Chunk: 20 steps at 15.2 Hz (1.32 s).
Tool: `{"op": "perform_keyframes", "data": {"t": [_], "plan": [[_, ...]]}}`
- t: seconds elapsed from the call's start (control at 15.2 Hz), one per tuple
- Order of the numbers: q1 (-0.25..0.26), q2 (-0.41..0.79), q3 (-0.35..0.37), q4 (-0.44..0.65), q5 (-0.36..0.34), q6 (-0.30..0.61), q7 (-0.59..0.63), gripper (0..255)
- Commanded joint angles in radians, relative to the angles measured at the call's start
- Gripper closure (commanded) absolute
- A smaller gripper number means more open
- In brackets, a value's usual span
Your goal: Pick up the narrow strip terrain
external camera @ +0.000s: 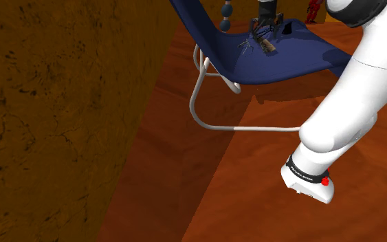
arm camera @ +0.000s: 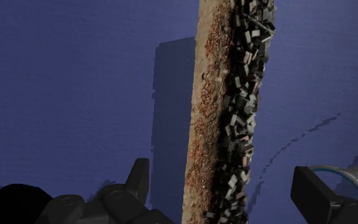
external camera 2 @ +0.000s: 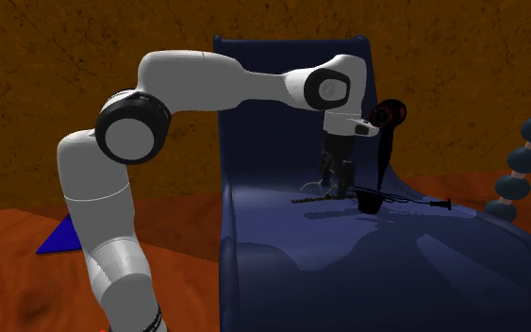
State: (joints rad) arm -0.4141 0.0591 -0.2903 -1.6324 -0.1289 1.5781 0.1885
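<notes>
**Fingers wide open over the strip on the blue chair**

Down over the blue chair (external camera 2: 282,273) we go. The one container on its seat is a small dark pot (external camera 2: 369,201), standing upright just beside the fingers (external camera 2: 337,177) on the second exterior view's right. What's in it? Cannot tell; the inside is too dark to read.

Now the strip (arm camera: 225,114). It lies flat on the seat, right below the white arm (external camera 2: 207,85). One long half is sandy brown, the other is heaped with black rubble. In the wrist view its long axis runs straight away from the hand, crosswise to the line from one finger to the other. In the second exterior view it is a thin dark bar (external camera 2: 312,200) lying nearly level, with its free end pointing to that view's left.

And the fingers (arm camera: 136,184)? Spread wide, one on each side of the strip, with blue seat showing between each finger and the strip's edge (so nothing is clasped).

In the shoulder view the strip (external camera: 267,45) sits high on the seat. The chair's white tube frame (external camera: 195,103) curves down to the reddish wooden floor (external camera: 253,192), with the brown wall (external camera: 61,103) alongside.
</notes>
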Motion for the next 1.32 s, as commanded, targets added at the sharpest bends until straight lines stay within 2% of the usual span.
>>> {"op": "perform_keyframes", "data": {"t": [0.0,0.13,0.2,0.79,1.25], "plan": [[-0.001,-0.002,-0.001,-0.03,-0.001,0.029,0.002,0],[-0.001,-0.002,-0.001,-0.039,-0.001,0.037,0.004,0],[-0.001,-0.004,-0.001,-0.042,-0.002,0.038,0.004,255],[-0.001,-0.002,-0.001,-0.039,-0.001,0.037,0.004,255],[-0.003,0.011,-0.002,0.072,0.003,-0.06,-0.011,255]]}}
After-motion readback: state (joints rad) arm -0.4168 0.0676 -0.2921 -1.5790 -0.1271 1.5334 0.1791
